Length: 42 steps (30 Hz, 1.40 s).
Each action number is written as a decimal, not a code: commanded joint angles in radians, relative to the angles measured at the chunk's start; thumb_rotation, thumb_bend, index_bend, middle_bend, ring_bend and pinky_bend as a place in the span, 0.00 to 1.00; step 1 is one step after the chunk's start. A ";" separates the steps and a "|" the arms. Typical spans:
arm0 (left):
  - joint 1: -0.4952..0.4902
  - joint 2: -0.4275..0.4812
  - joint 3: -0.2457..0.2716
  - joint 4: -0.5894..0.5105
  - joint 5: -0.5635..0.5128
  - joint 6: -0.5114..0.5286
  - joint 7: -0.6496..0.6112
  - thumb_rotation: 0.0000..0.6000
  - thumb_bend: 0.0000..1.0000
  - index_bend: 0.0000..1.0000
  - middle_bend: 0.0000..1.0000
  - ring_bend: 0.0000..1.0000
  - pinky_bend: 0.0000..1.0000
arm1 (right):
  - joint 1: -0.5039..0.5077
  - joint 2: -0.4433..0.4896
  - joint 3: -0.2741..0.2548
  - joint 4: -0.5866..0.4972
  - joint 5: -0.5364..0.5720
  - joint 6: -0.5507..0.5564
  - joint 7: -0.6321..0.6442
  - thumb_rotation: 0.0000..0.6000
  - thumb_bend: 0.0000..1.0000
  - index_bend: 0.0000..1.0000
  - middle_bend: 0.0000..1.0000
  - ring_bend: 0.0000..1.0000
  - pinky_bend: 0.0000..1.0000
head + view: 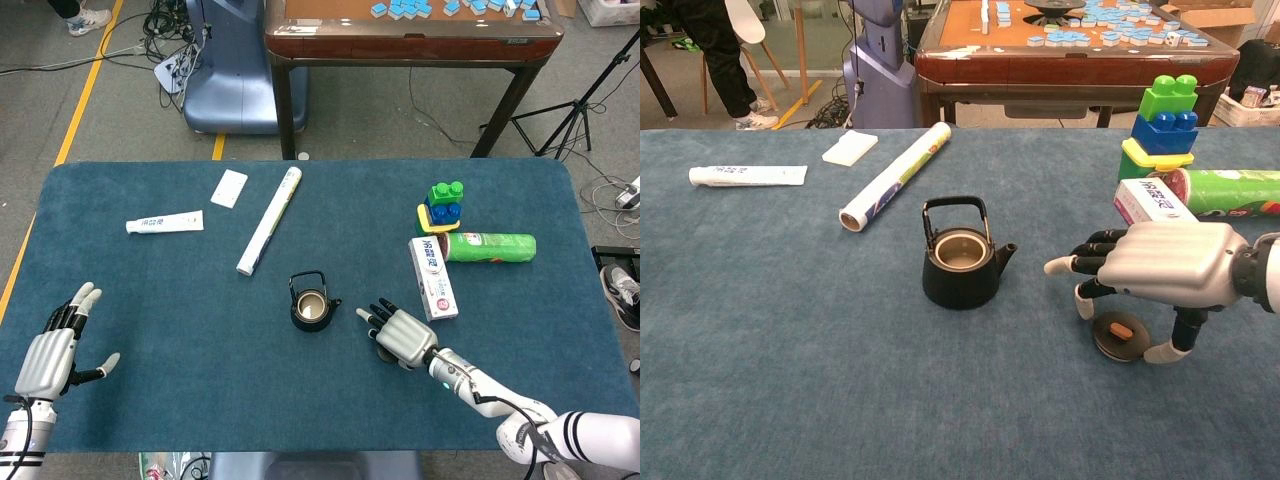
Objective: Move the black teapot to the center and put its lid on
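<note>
1. Black teapot (961,267) upright near the middle of the blue surface (790,340) — open-topped, handle raised.
2. Lid (1119,335) flat on the surface, right of the teapot, under the right hand (1155,268).
3. Right hand arched over the lid, fingers spread — contact possibly at thumb, hard to tell.
4. Left hand (52,350) spread, holding nothing, at the surface's left edge.

On your surface (150,300), a tube (164,222) lies at ten o'clock, a white card (229,187) and a roll (270,220) at eleven. At two o'clock you have stacked blocks (444,205), a green can (490,246) and a box (433,277) together.
</note>
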 commanded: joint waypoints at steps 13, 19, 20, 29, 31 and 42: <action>0.013 0.003 -0.009 0.000 0.006 0.004 -0.009 1.00 0.23 0.00 0.00 0.00 0.04 | 0.021 -0.029 -0.010 0.021 0.036 0.015 -0.018 1.00 0.27 0.34 0.03 0.00 0.00; 0.016 0.002 -0.011 0.002 0.007 0.002 -0.010 1.00 0.23 0.00 0.00 0.00 0.04 | 0.027 -0.020 -0.008 0.009 0.044 0.029 -0.012 1.00 0.27 0.39 0.05 0.00 0.00; 0.017 0.002 -0.012 0.002 0.008 0.002 -0.010 1.00 0.23 0.00 0.00 0.00 0.04 | 0.028 -0.017 -0.006 0.005 0.045 0.032 -0.009 1.00 0.27 0.40 0.06 0.00 0.00; 0.020 0.012 -0.017 -0.007 0.016 0.005 -0.003 1.00 0.23 0.00 0.00 0.00 0.04 | 0.063 0.037 0.059 -0.075 0.038 0.063 0.045 1.00 0.27 0.42 0.07 0.00 0.00; 0.021 0.015 -0.017 -0.011 0.019 0.007 0.000 1.00 0.23 0.00 0.00 0.00 0.04 | 0.080 0.051 0.085 -0.099 0.050 0.063 0.052 1.00 0.27 0.42 0.07 0.00 0.00; 0.031 0.027 -0.014 -0.029 0.034 0.017 0.011 1.00 0.23 0.00 0.00 0.00 0.04 | 0.198 0.012 0.164 -0.091 0.200 0.024 -0.016 1.00 0.27 0.42 0.07 0.00 0.00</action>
